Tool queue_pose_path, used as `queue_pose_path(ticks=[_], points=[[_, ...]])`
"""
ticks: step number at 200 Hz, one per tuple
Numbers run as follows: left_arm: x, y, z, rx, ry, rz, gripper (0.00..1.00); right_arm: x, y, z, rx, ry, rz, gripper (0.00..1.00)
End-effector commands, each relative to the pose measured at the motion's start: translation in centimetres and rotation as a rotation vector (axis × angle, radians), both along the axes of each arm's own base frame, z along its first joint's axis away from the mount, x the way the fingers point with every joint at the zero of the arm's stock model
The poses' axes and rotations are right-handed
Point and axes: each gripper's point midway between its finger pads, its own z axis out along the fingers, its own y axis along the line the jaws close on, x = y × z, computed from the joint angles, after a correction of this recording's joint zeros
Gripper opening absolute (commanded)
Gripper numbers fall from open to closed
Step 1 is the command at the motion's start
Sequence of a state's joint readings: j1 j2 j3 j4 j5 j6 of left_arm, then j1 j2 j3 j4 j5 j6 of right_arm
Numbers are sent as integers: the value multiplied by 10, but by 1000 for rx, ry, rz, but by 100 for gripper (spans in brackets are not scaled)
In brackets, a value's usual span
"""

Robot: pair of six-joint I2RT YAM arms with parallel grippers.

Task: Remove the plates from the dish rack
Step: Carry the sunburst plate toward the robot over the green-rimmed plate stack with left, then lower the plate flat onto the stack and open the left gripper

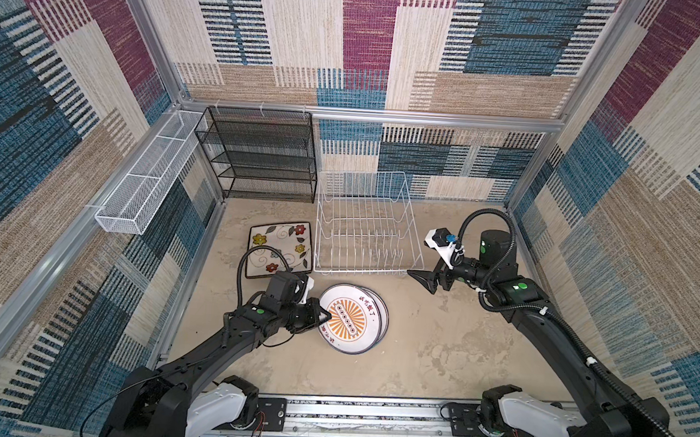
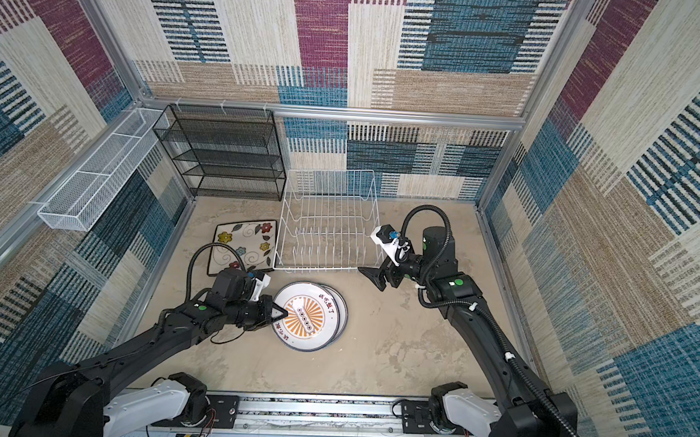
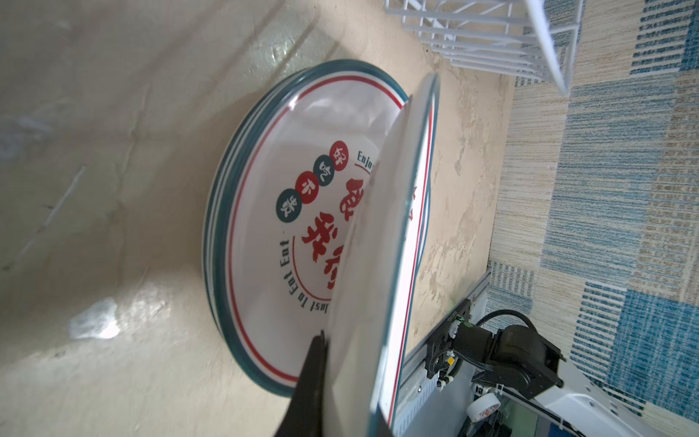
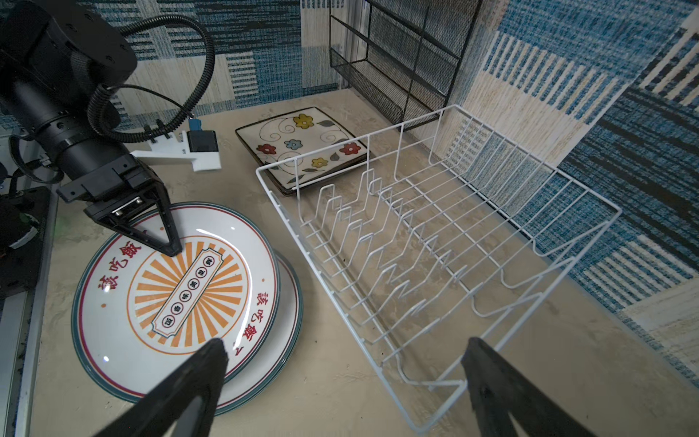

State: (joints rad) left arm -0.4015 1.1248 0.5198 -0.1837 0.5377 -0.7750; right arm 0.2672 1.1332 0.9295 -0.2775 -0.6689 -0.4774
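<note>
My left gripper [image 1: 322, 315] [image 2: 280, 313] is shut on the rim of a round white plate [image 1: 348, 321] [image 4: 189, 299] with an orange sunburst centre. That plate tilts over a stack of round plates [image 1: 382, 315] [image 3: 280, 196], its gripped side raised. In the left wrist view the held plate [image 3: 378, 265] shows edge-on, and a finger is visible on each side of it. The white wire dish rack [image 1: 361, 273] [image 2: 324, 268] [image 4: 338, 310] has no plates in it. Square flowered plates [image 1: 280, 244] [image 4: 302, 143] lie stacked left of the rack. My right gripper [image 1: 423, 280] [image 4: 346, 346] stands open by the rack's near right corner.
A black mesh shelf unit [image 1: 260, 156] stands at the back left against the wall. A long white mesh basket [image 1: 151, 174] hangs on the left wall rail. Patterned walls close in three sides, and a metal rail [image 1: 369, 412] runs along the front.
</note>
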Motion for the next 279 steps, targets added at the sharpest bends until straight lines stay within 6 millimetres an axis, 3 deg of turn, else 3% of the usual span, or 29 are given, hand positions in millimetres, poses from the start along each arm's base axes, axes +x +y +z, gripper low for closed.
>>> queue_pose_path(ticks=[1,58,107,146,180,279], points=[[13,-10,10,-67,-37,5,0,5,1,5,16,-2,-16,99],[11,-18,-1,-70,39,-41,8,7,4,5,34,24,-15,99],[9,-4,-11,50,79,-21,18,9,1,1,13,25,-35,99],[10,-2,-8,80,89,-37,47,10,2,0,8,19,-28,99],[8,8,-8,185,106,-73,60,14,1,7,5,3,-41,99],[8,19,-5,292,142,-108,57,17,-2,-1,4,37,-75,99]])
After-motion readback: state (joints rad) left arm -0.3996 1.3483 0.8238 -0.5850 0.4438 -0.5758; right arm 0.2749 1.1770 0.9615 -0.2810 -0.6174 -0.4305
